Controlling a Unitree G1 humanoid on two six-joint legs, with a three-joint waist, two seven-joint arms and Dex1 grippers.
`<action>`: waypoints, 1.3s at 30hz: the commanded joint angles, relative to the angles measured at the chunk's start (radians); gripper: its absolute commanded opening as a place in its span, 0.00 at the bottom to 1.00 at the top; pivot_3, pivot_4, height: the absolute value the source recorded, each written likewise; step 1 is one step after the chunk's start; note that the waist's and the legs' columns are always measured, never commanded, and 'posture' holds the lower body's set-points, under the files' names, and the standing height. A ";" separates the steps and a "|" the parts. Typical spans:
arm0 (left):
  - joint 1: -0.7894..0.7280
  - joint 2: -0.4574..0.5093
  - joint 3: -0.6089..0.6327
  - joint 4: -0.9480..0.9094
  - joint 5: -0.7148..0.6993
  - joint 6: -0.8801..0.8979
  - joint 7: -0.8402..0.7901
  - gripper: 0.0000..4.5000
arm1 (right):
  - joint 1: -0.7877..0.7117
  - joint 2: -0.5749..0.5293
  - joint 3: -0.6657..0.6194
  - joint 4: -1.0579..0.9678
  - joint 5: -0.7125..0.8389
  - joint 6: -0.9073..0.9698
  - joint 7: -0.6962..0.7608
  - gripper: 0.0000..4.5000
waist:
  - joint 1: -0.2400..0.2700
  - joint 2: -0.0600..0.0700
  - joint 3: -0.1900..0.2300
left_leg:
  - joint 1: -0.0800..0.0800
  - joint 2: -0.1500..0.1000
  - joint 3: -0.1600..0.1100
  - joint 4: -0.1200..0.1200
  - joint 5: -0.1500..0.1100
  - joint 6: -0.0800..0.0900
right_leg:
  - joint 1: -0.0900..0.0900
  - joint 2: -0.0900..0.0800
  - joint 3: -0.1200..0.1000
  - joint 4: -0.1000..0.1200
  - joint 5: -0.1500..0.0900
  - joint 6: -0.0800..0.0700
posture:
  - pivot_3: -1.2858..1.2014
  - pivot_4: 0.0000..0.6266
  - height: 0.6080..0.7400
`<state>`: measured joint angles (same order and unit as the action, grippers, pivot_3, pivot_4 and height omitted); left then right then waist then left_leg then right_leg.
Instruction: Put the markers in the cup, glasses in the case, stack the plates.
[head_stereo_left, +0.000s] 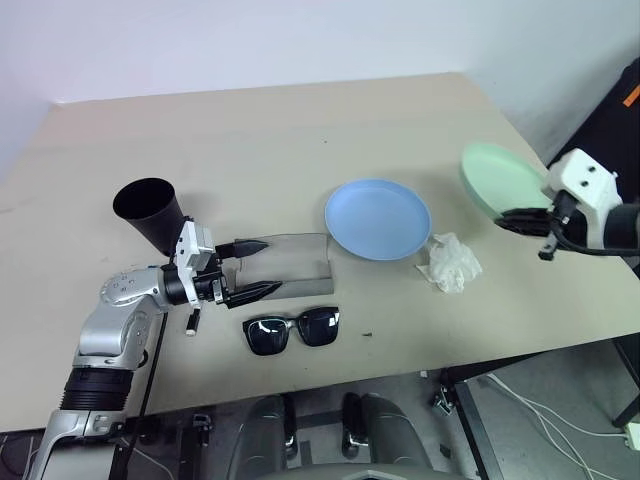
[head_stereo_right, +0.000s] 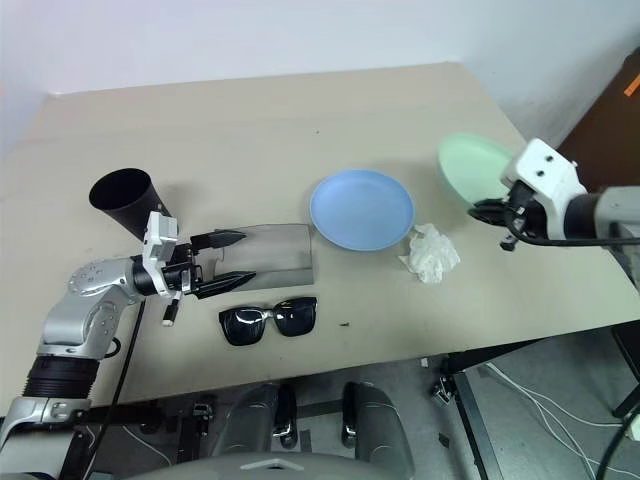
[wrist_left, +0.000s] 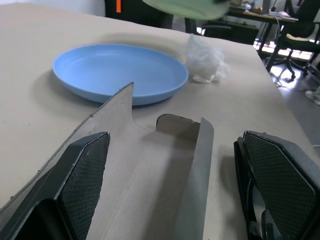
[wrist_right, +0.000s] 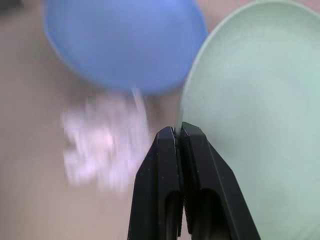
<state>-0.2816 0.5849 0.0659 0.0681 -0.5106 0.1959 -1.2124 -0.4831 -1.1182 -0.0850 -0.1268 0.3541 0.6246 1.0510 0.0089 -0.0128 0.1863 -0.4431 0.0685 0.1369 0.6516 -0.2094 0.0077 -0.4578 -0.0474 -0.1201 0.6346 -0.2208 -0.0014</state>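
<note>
Lifting the mint green plate (head_stereo_left: 497, 177) off the table (head_stereo_left: 300, 130): right gripper (head_stereo_left: 520, 220) pinched on its rim, beside the blue plate (head_stereo_left: 378, 218). Left wrist: left gripper (wrist_left: 170, 190) wide open, empty, straddling the grey case (wrist_left: 150, 170). Right wrist: fingers (wrist_right: 170, 165) clamped shut on the rim.

The near rim of the mint green plate (head_stereo_left: 497, 178) is covered by the right tool (head_stereo_left: 522, 221), and in the right wrist view the plate is cut off by the picture's edge. The crumpled white wrapper (wrist_right: 102, 145) and the blue plate (wrist_right: 125, 42) are blurred there. One end of the case (head_stereo_left: 290, 262) is masked by the left tool (head_stereo_left: 250, 268). A small pen-like thing (head_stereo_left: 193, 320) beneath that wrist is too small to be identified.
</note>
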 joint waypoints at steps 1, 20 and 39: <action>0.010 0.002 0.028 -0.034 -0.007 -0.019 0.016 1.00 | -0.089 0.055 0.070 0.015 -0.021 -0.040 0.018 0.01 | 0.001 0.000 0.000 | 0.000 0.000 0.000 0.000 0.000 0.000 | 0.000 0.000 0.000 0.000 0.000 0.000 | 0.52 0.24 1.00; 0.106 0.028 0.069 -0.132 -0.011 -0.018 0.075 1.00 | -0.244 0.378 0.380 0.195 -0.216 -0.174 0.072 0.01 | 0.002 0.000 0.000 | 0.000 0.000 0.001 0.010 0.000 -0.001 | -0.002 -0.002 0.000 0.012 -0.001 -0.002 | 0.52 0.24 1.00; 0.105 0.035 0.065 -0.127 -0.008 -0.027 0.075 1.00 | -0.222 0.374 0.380 0.149 -0.291 -0.227 0.112 0.58 | 0.002 0.001 0.000 | -0.001 0.000 0.000 0.011 -0.002 -0.003 | -0.002 -0.003 0.000 0.013 -0.001 -0.004 | 0.52 0.24 1.00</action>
<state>-0.1631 0.6075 0.1122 -0.0411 -0.5118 0.1862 -1.1323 -0.7028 -0.7339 0.3150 0.0647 0.0579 0.4051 1.1536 0.0106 -0.0122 0.1865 -0.4438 0.0689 0.1373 0.6629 -0.2111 0.0050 -0.4601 -0.0502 -0.1198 0.6474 -0.2220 -0.0053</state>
